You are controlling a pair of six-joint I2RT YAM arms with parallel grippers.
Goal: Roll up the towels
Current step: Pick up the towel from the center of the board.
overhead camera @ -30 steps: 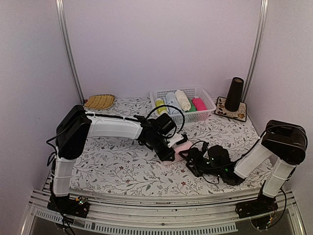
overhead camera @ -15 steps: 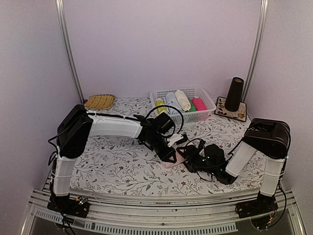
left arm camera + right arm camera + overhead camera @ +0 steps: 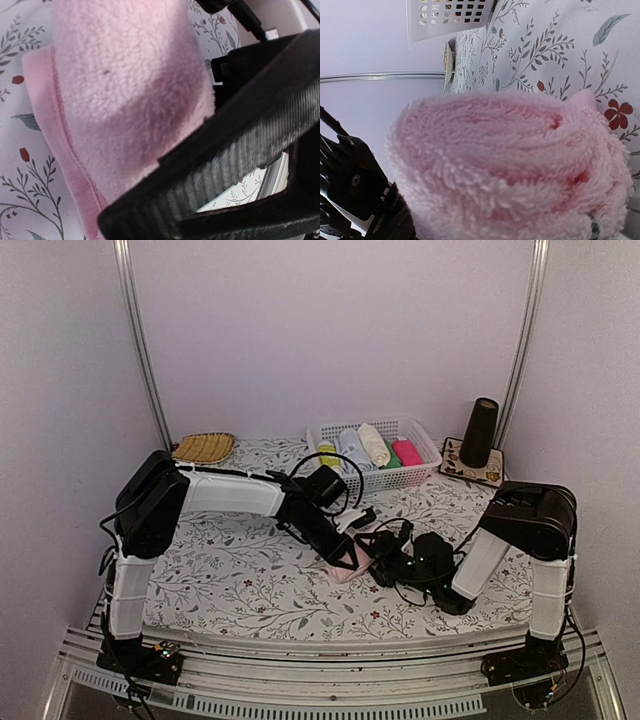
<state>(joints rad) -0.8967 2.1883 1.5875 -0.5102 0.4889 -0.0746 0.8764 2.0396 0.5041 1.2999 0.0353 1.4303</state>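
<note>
From above, in front of the white basket (image 3: 418,472), toward the arm bases: only a thin sliver of the pink towel (image 3: 352,566) on the floral tablecloth (image 3: 240,585). Sits wedged between the left gripper (image 3: 342,554) and the right gripper (image 3: 386,562), both down at the cloth and nearly touching each other. Too small and dark from there to judge either set of fingers. Inside the basket: a cream towel (image 3: 373,444), already rolled, among coloured rolls (image 3: 340,448).

Closer, from the left wrist: fluffy pink pile filling most of the view, with a stitched hem along its left edge, flat on the tablecloth. Shows one ribbed black finger (image 3: 240,135) lying across the lower right corner. Second finger out of sight, so cannot tell whether clamped or merely pressing.

From the right wrist, and seen nowhere else: the towel's rolled end, a thick pink bundle with curved creases and a loose corner poking up on the right. Basket (image 3: 450,17) far behind it. No clear sight of the right fingers; grip impossible to judge.

Against a second ago:
- right gripper closer in below the basket's middle, hard up to the left gripper, upper arm swung inward;
- left gripper about where it was;
- less pink showing from above.
</note>
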